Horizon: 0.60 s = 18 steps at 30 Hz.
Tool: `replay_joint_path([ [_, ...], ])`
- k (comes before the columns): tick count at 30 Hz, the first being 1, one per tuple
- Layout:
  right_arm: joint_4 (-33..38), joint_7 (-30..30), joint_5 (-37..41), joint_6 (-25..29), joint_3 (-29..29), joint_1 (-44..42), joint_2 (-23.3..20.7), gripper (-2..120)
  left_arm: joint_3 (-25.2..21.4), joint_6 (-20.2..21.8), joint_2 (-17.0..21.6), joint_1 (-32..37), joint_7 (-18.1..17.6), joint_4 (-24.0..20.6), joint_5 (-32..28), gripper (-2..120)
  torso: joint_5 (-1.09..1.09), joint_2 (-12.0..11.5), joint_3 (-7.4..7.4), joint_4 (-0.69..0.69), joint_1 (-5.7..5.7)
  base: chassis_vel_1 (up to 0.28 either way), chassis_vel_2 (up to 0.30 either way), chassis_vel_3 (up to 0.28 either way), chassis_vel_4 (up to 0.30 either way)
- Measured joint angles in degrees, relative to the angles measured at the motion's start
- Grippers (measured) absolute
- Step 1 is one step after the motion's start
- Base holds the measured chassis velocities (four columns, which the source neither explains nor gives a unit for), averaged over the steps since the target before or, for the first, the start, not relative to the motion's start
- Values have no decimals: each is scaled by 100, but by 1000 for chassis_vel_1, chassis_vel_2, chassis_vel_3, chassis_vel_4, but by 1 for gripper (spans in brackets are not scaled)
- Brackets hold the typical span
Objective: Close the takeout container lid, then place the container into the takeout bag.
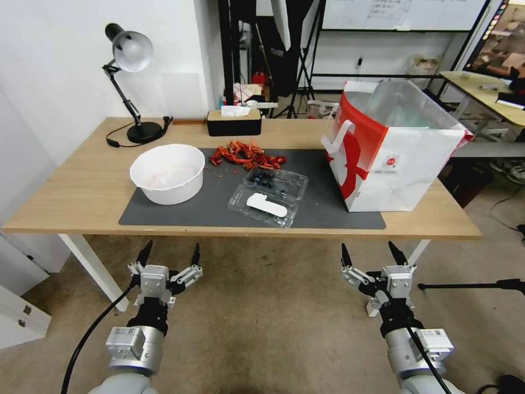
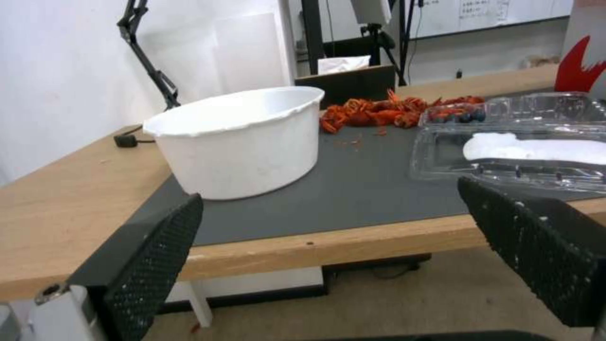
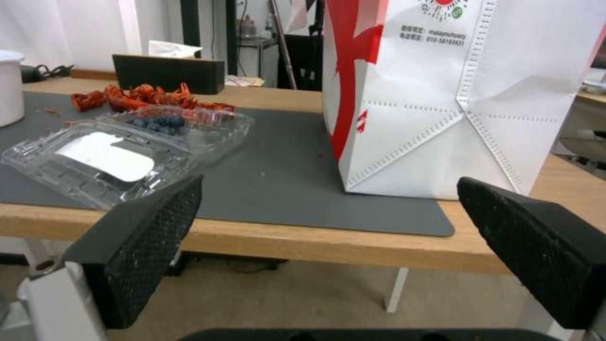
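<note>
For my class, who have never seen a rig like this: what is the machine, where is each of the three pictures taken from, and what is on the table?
It is a wheeled robot with two arms. One picture looks down from its head; the other two come from a camera on each wrist. The left gripper and right gripper hang open and empty before the table. On the dark mat lie a takeout container of blueberries, its lid folded open, a white bowl and red scraps. The takeout bag stands open to the right.
</note>
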Motion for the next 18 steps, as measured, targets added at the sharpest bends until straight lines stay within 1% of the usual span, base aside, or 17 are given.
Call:
replay_joint_path([
  [18,0,0,0,0,0,0,0,100,0,0,0,0,0,0,-1,100,0,0,0,0,0,0,0,0,0],
])
